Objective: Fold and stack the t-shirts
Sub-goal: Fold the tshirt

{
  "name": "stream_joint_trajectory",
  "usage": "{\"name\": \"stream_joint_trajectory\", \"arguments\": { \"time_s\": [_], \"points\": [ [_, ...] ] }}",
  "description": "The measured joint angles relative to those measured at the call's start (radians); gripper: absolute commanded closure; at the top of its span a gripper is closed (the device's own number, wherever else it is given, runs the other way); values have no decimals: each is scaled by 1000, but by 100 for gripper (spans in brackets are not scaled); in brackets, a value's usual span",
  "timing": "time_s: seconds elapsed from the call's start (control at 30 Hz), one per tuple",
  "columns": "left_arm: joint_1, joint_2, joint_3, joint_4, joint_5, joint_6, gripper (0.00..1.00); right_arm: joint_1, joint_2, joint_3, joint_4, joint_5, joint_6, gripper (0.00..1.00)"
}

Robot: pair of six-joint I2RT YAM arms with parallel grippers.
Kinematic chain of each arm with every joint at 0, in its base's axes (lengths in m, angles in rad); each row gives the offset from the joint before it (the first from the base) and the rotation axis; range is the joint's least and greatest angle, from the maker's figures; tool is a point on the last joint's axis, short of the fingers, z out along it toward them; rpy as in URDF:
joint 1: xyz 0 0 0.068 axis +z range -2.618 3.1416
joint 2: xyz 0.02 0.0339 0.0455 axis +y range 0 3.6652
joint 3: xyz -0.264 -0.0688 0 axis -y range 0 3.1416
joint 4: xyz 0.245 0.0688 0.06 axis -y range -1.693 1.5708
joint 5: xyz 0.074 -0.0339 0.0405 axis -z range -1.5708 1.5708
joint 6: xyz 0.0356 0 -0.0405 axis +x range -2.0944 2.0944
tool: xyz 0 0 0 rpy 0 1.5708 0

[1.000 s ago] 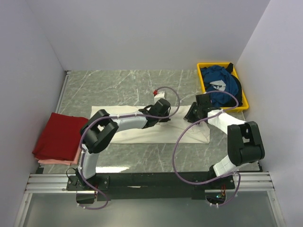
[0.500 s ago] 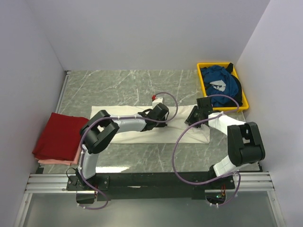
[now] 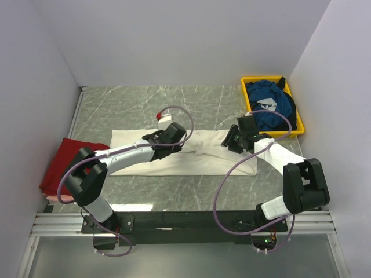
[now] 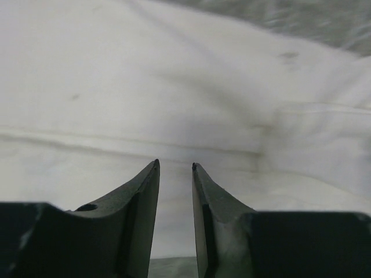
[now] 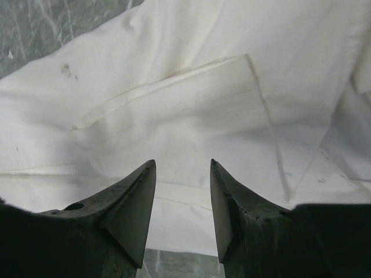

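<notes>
Swinging left since a second ago, the left arm now carries the left claw [image 4: 175, 166] from the middle of the white shirt [image 3: 197, 159] to a spot nearer its left half. Its jaws, then pinched together, now stand a little apart with nothing between them.

Well to the left of that claw, a folded red shirt [image 3: 66, 165] sits against the wall as the start of the pile. Directly under and ahead of the left claw lies smooth white cloth with a soft crease running across it.

The white shirt stretches as a long flat strip on the table [image 3: 145, 104] from the left claw to past the right claw [image 5: 182, 163]. The right claw has barely shifted. It hovers over the strip's right end with its jaws parted and empty, and a sleeve seam and hem lie just ahead of its tips. Beyond and to the right of it, a blue shirt [image 3: 272, 113] is bunched in the yellow tray [image 3: 246, 95], not yet folded.

The lengthwise fold looks laid, and the release is the step in hand. To do it well, both claws should part fully and lift straight up so no layer drags. Each should then take a corner at one end, pinching every layer. That would let the next crosswise fold land square.
</notes>
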Motion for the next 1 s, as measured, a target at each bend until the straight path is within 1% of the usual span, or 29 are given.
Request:
{"name": "stream_joint_trajectory", "arguments": {
  "time_s": [0.2,0.23,0.27,0.3,0.57,0.7,0.8,0.87,1.0],
  "points": [
    [62,-18,-197,-94,-39,-67,67,56,86,36,11,-2,1,50],
    [66,-18,-214,-106,-45,-72,73,61,108,45,10,-2,1,50],
    [69,-17,-224,-118,-48,-78,77,62,130,54,11,0,0,50],
    [71,-15,-230,-128,-59,-85,78,62,152,64,9,2,0,50],
    [62,16,-222,-144,-128,-148,78,61,307,204,-25,26,-27,50],
    [28,15,-226,-158,-153,-197,76,61,373,286,-48,27,-47,51],
    [-27,15,-224,-199,-172,-259,76,62,435,375,-78,28,-70,51],
    [-63,15,-220,-221,-172,-300,76,66,481,445,-111,31,-87,51],
    [-141,12,-213,-247,-148,-394,76,75,607,636,-187,44,-135,51]
  ]
}}
